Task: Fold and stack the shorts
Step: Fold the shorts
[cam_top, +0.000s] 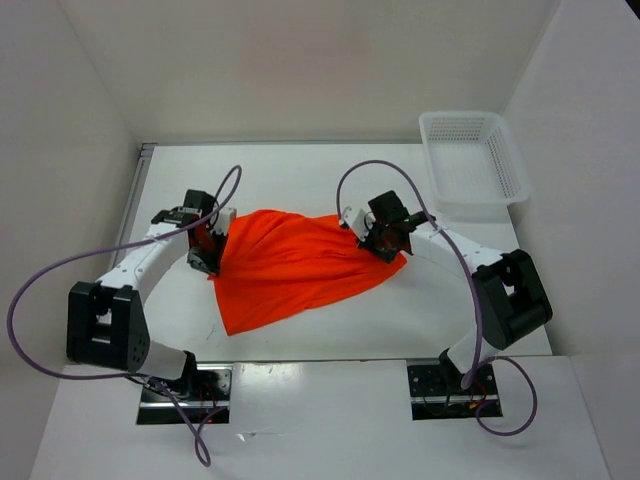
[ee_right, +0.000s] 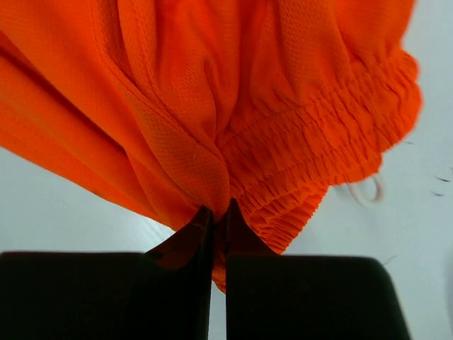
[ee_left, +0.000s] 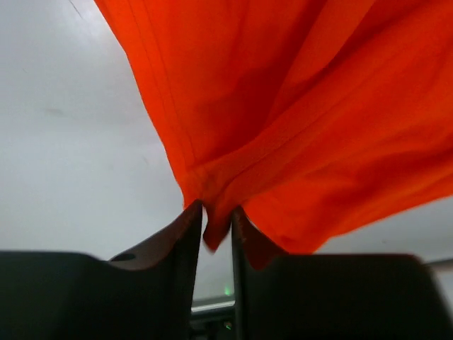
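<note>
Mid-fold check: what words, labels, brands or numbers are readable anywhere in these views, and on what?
No text is readable in any view.
Shorts: plain orange, no print or tag showing.
Basket: plain white mesh, no label.
Arm bases: any marking is too small to read.

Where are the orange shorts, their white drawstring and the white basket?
orange shorts [cam_top: 290, 275]: top view, middle of the cloth.
white drawstring [ee_right: 368, 190]: right wrist view, its loop.
white mesh basket [cam_top: 460, 116]: top view, far rim.
</note>
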Action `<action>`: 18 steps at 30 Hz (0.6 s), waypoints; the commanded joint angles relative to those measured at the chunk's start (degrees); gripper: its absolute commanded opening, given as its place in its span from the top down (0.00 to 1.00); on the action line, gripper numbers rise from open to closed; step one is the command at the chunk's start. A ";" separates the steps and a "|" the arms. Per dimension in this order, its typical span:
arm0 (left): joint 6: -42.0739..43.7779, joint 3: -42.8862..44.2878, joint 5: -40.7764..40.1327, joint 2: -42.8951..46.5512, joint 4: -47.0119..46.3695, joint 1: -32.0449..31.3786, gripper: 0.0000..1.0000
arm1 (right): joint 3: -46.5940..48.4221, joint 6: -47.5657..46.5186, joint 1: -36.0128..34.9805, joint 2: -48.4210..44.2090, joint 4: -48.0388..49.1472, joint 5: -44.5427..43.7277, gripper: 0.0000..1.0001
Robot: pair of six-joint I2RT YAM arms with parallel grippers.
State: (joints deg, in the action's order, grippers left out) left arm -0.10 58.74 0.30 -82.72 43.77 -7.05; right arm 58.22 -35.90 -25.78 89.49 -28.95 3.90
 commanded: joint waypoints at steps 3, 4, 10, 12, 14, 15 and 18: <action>0.10 -5.30 5.24 7.48 3.34 0.28 0.63 | -3.63 -4.00 -1.11 -3.80 -1.20 0.59 1.00; 0.10 -5.30 5.85 8.01 3.34 0.89 0.63 | -3.64 -4.70 -1.11 -4.32 -1.20 -0.03 1.00; 0.10 -0.03 15.07 4.34 1.41 6.78 0.58 | -4.16 -4.71 -1.11 -4.33 -1.20 0.49 1.00; 0.10 0.59 15.09 1.26 1.41 6.79 0.58 | -4.16 -4.71 -1.11 -4.33 -1.20 0.49 1.00; 0.10 0.59 16.22 -4.36 1.40 7.31 0.58 | -4.16 -5.23 -1.11 -3.80 -1.20 0.49 1.00; 0.10 1.37 17.36 -6.12 2.02 7.31 0.58 | -4.16 -5.23 -1.11 -3.80 -1.20 0.49 1.00; 0.10 1.38 20.01 -9.66 3.17 7.31 0.60 | -3.64 -5.23 -1.11 -3.80 -1.20 0.49 1.00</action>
State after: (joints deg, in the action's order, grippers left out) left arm -0.23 59.48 15.62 -91.07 45.01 -0.08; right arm 54.28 -40.18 -27.11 87.00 -29.87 4.49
